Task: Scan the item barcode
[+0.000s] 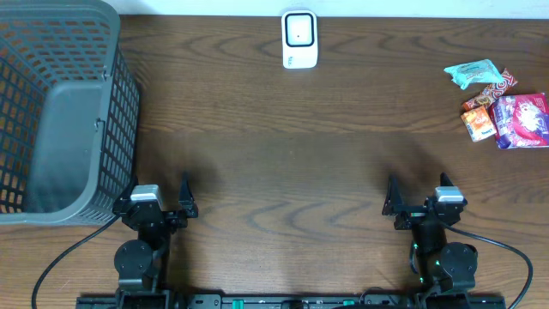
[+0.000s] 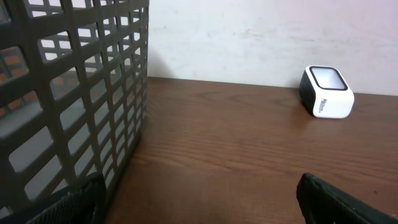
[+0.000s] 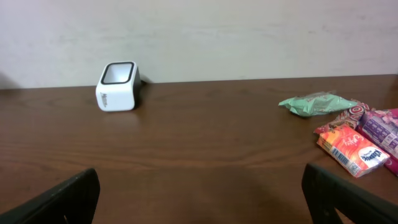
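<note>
The left gripper [image 1: 157, 202] and right gripper [image 1: 420, 202] sit at the near edge of the brown wooden table [image 1: 283, 154], jaws spread wide and holding nothing. In the wrist views only their dark fingertips [image 2: 339, 199] show, cut off at the bottom corners. The white box-shaped scanner with a dark window [image 1: 299, 39] stands at the far edge, centre. The items are clustered far right: a crumpled green packet [image 1: 473, 74], an orange packet [image 1: 479, 122] and a magenta pouch [image 1: 523, 120]. Their print is too small to read. A grey plastic mesh basket [image 1: 51, 112], cropped at the left, stands just beside the left gripper.
</note>
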